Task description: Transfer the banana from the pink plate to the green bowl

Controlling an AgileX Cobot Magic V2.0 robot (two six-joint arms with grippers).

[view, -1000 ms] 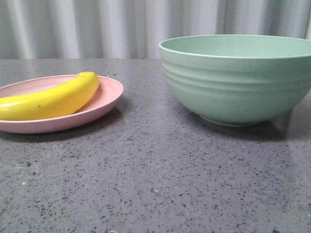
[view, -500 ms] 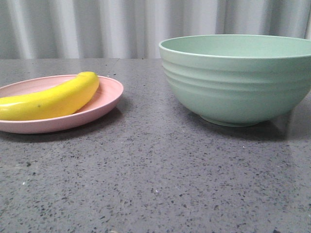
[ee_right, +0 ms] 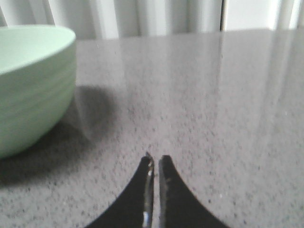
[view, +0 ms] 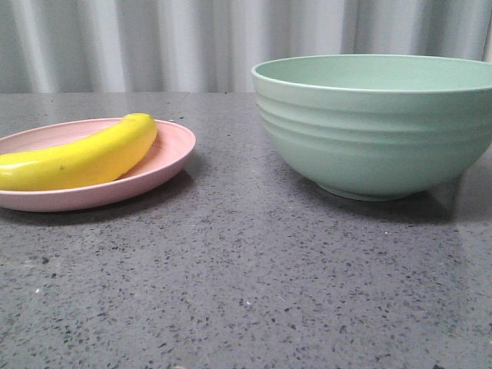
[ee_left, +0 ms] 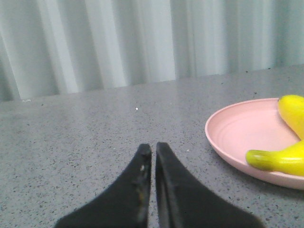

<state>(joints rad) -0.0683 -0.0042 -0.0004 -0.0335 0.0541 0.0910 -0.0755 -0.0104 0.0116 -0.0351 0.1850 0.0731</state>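
Observation:
The yellow banana lies on the pale pink plate at the left of the front view. The ridged mint-green bowl stands at the right and looks empty as far as I can see. Neither gripper shows in the front view. In the left wrist view my left gripper is shut and empty, low over the table, off to one side of the plate and banana. In the right wrist view my right gripper is shut and empty, with the bowl off to one side.
The grey speckled tabletop stretches between plate and bowl and toward the front. A pale pleated curtain hangs behind the table's far edge.

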